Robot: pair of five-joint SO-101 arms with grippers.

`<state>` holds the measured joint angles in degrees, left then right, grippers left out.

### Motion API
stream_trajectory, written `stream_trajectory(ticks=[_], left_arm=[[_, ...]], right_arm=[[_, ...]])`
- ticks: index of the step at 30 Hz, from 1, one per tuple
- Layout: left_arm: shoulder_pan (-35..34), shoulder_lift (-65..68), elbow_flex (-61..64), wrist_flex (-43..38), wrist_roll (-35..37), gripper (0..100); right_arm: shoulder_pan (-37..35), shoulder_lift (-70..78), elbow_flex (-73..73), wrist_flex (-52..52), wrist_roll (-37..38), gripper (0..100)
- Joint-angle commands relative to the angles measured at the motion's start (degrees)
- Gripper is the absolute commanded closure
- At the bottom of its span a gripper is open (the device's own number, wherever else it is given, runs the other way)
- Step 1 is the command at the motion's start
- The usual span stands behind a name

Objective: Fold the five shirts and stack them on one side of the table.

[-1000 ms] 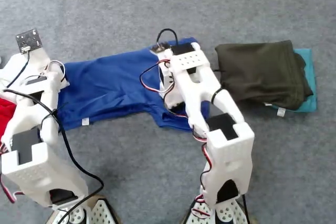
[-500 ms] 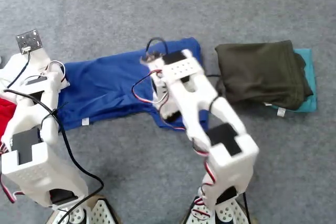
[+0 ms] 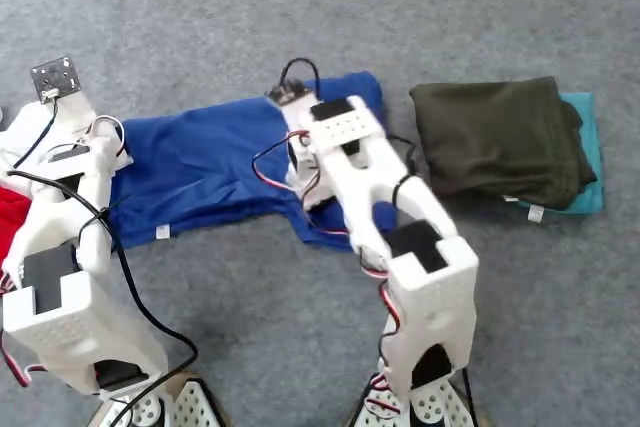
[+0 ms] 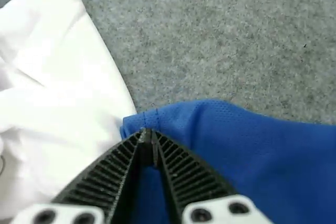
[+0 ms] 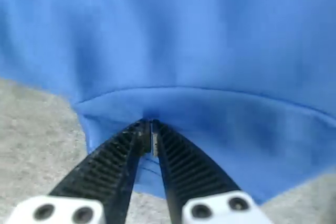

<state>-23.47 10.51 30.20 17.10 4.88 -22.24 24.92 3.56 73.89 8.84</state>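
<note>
Now, left fingers [image 4: 121,166]: pinching blue shirt [image 4: 252,156] corner beside white shirt [image 4: 52,77]
Right fingers [image 5: 118,166]: pinching blue shirt fold

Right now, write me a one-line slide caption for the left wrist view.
Left gripper, fingers shut on the blue shirt at its edge, beside a white garment on the grey table cover.

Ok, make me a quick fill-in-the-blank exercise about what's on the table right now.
1. The left gripper and right gripper are both ____ on the blue shirt.
2. The folded stack holds ____ shirts: the olive shirt on the teal shirt.
3. The white shirt lies beside the ____ gripper.
Missing words: shut, two, left.
</note>
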Motion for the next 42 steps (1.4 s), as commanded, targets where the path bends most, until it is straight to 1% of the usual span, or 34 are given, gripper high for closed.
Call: stream_trajectory(ticks=[1, 5, 8, 11, 14, 17, 18, 21, 23, 27, 31, 34, 36, 39, 42], left_arm=[[0.2, -0.9, -2.9, -0.4, -0.2, 97], [0.1, -0.9, -2.9, -0.4, -0.2, 97], [0.1, -0.9, -2.9, -0.4, -0.2, 97], [0.1, -0.9, -2.9, -0.4, -0.2, 97], [0.1, -1.0, -2.9, -0.3, -0.2, 97], [0.0, -1.5, -3.5, 0.0, -0.2, 97], [-0.4, -2.8, -4.3, 1.5, -0.2, 97], [-0.7, -9.6, -8.8, 12.0, -0.2, 97], [0.4, -13.2, -11.7, 17.1, -0.1, 97], [4.4, -13.9, -15.3, 18.1, -0.1, 97], [6.3, -4.7, -17.8, 15.3, -0.1, 97], [4.6, 4.7, -21.5, 11.2, -0.1, 97], [2.7, 9.8, -24.7, 10.4, -0.1, 97], [0.2, 12.5, -28.6, 14.5, -0.1, 97], [-1.6, 11.5, -30.9, 19.0, -0.1, 97]], right_arm=[[-3.5, 0.1, 1.7, 0.8, -0.4, 98.5], [-6.2, -2.2, 8.7, -0.9, -0.1, 98.5], [-5.7, -4.4, 12.5, -4.1, -0.1, 98.5], [-2.1, -5.5, 12.6, -6.0, -0.1, 98.5], [2.5, -7.4, 8.8, -3.5, 0.7, 98.4], [6.2, -10.9, 1.1, 1.1, 2.1, 98.4], [7.1, -11.8, -2.1, 2.5, 2.2, 98.4], [8.6, -13.1, -13.1, 4.7, 2.0, 98.4], [8.6, -12.6, -18.9, 4.0, 1.9, 98.4], [8.5, -6.5, -27.2, 0.7, 1.9, 98.4], [8.7, 4.7, -37.1, 0.4, 1.9, 98.4], [9.1, 15.0, -46.5, 0.5, 1.9, 98.4], [9.6, 21.3, -53.5, 1.1, 1.9, 98.4], [10.5, 29.8, -64.3, 4.0, 1.9, 98.4], [11.0, 36.4, -75.6, 9.9, 1.9, 98.4]])
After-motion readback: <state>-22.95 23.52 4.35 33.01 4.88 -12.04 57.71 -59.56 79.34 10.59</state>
